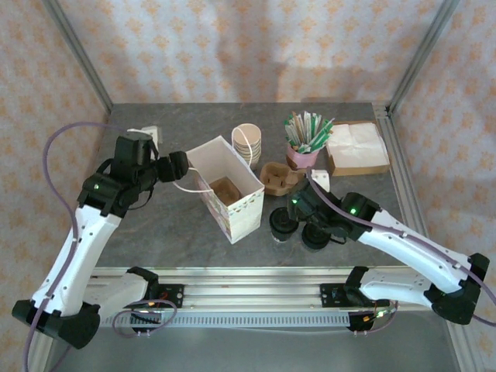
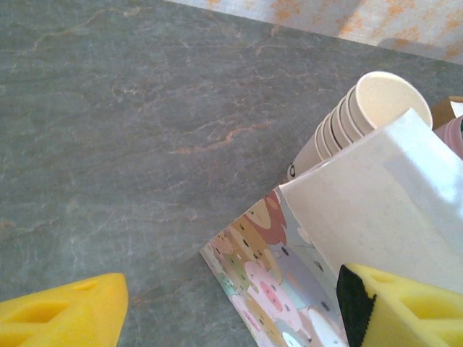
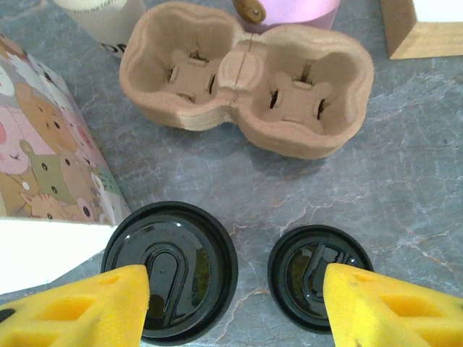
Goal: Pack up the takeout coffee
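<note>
1. The takeout coffee [image 1: 281,225] stands on the table [image 1: 170,225] near the front edge, just right of the paper bag [image 1: 232,211]. From the top cam a pale bit of cup shows under its black lid. In the right wrist cam its lid [image 3: 173,264] looks the bigger of the two.
2. A low stack of black lids [image 1: 315,235] sits just right of the coffee, with a gap btwn them.
3. The right gripper [image 3: 235,289] hangs over the pair with its yellow fingers [image 3: 394,307] wide apart, holding nothing. One finger overlaps the coffee lid's near-left rim, the other the stack's right side. Can't tell if either touches.
4. The left gripper [image 2: 231,303] is at the bag's far-left side with its fingers spread. The bag's printed corner lies btwn them. One finger is right by the white wall (contact unclear); the other is well off it.
5. The bag stands upright and open, with cartoon animals on the outside. Sth brown is at the bottom; can't tell what.
6. A pulp 2-cup carrier [image 3: 246,76] lies just beyond the lids.
7. A stack of lidless cups [image 2: 362,108] is behind the bag.
8. A pink cup of sticks [image 1: 304,157] and a wooden napkin box [image 1: 356,151] sit at the far right.
</note>
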Available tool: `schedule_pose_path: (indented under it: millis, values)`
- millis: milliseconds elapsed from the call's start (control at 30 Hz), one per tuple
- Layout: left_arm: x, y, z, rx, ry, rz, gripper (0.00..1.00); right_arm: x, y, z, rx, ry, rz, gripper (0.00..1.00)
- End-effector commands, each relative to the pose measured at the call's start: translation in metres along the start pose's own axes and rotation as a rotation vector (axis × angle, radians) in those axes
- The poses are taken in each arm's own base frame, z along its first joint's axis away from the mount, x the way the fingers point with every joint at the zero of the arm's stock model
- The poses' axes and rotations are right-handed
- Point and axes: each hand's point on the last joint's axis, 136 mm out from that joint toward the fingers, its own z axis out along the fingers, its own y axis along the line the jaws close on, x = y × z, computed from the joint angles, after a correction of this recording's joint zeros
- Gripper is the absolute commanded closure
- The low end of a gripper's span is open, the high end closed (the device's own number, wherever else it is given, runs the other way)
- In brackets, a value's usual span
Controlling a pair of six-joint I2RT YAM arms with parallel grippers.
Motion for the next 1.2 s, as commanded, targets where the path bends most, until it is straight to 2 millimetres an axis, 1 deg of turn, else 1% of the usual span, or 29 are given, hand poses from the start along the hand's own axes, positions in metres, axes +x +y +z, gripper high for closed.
schedule_pose_path:
  millis: [0, 133, 267, 400, 500, 600, 733, 833, 933, 1000, 1067, 1167]
  values:
    - [0.013, 0.017, -0.006, -0.057, -0.003, -0.047, 0.22, 0.01, 0.002, 0.006, -0.007, 0.054, 0.006, 0.35]
    - [0.023, 0.023, -0.013, -0.056, -0.018, -0.07, 0.2, 0.022, 0.013, 0.013, -0.047, 0.109, -0.005, 0.35]
    - [0.031, 0.023, -0.017, -0.033, -0.02, -0.098, 0.19, 0.031, 0.021, 0.023, -0.049, 0.173, -0.032, 0.35]
    - [0.035, 0.026, -0.022, -0.034, -0.025, -0.106, 0.19, 0.033, 0.027, 0.027, -0.053, 0.198, -0.051, 0.35]
    - [0.033, 0.028, -0.029, -0.043, -0.036, -0.098, 0.19, 0.036, 0.025, 0.03, -0.027, 0.216, -0.066, 0.34]
    - [0.027, 0.029, -0.035, -0.05, -0.061, -0.08, 0.17, 0.037, 0.027, 0.031, -0.036, 0.224, -0.067, 0.28]
    - [0.022, 0.021, -0.03, -0.02, -0.047, -0.082, 0.16, 0.037, 0.032, 0.035, -0.035, 0.234, -0.063, 0.23]
    - [0.011, 0.009, -0.028, 0.021, -0.056, -0.089, 0.16, 0.037, 0.033, 0.038, -0.028, 0.237, -0.063, 0.21]
    - [-0.01, -0.001, -0.031, 0.043, -0.085, -0.085, 0.15, 0.036, 0.035, 0.039, -0.035, 0.231, -0.061, 0.19]
    - [-0.029, -0.011, -0.035, 0.062, -0.101, -0.086, 0.16, 0.036, 0.036, 0.04, -0.035, 0.232, -0.061, 0.19]
    - [-0.044, -0.023, -0.04, 0.096, -0.093, -0.078, 0.2, 0.036, 0.034, 0.041, -0.024, 0.23, -0.061, 0.18]
    - [-0.053, -0.054, -0.048, 0.206, -0.024, 0.035, 0.3, 0.037, 0.034, 0.042, -0.014, 0.242, -0.06, 0.18]
